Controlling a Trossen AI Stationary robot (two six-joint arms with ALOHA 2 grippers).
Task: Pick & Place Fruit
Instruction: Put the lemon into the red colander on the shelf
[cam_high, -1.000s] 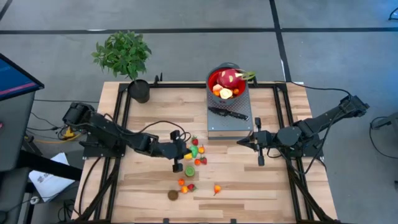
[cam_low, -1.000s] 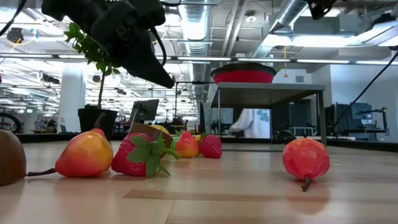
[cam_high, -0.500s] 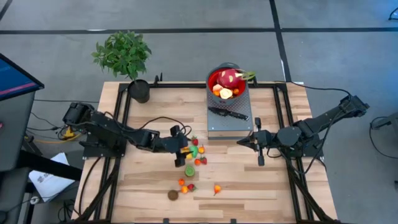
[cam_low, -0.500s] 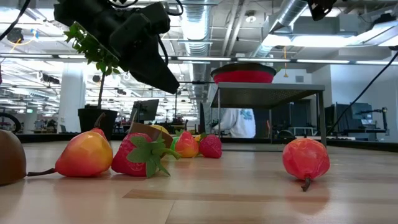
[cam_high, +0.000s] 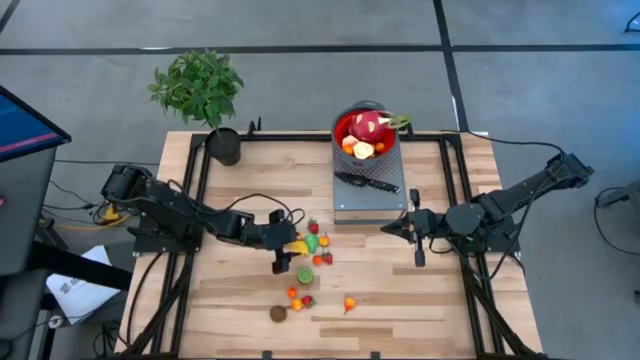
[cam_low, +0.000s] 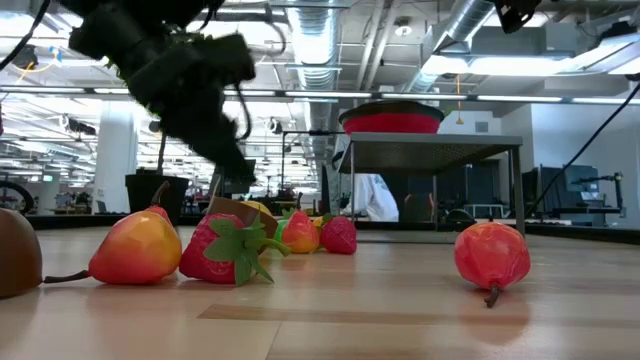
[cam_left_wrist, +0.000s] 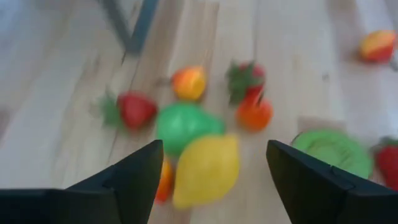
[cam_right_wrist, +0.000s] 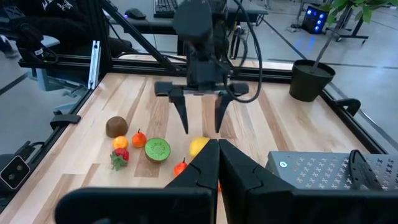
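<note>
Small toy fruits lie loose on the wooden table: a yellow lemon (cam_left_wrist: 205, 171), a green one (cam_left_wrist: 185, 124), strawberries, orange ones and a halved kiwi (cam_left_wrist: 333, 152). My left gripper (cam_left_wrist: 214, 148) is open a little above the lemon, one finger on each side, touching nothing; from across the table it (cam_right_wrist: 202, 121) shows over the lemon (cam_right_wrist: 198, 146). More fruit (cam_high: 298, 296) and a brown one (cam_high: 278, 313) lie nearer the front edge. The pink-red dragon fruit (cam_high: 368, 125) lies in the red bowl (cam_high: 341, 128). My right gripper (cam_high: 385, 228) is shut, held above the table right of the cluster.
The bowl stands on a grey raised stand (cam_high: 370, 200) at the back centre, with a black-handled knife (cam_high: 365, 182) on it. A potted plant (cam_high: 225, 145) stands at the back left corner. Black frame rails run along the table's edges. A peach-coloured fruit (cam_high: 349, 303) lies apart.
My left gripper has opened and come down toward the lemon in the fruit cluster, turning a little as it sank. The fruits have stayed where they were.
</note>
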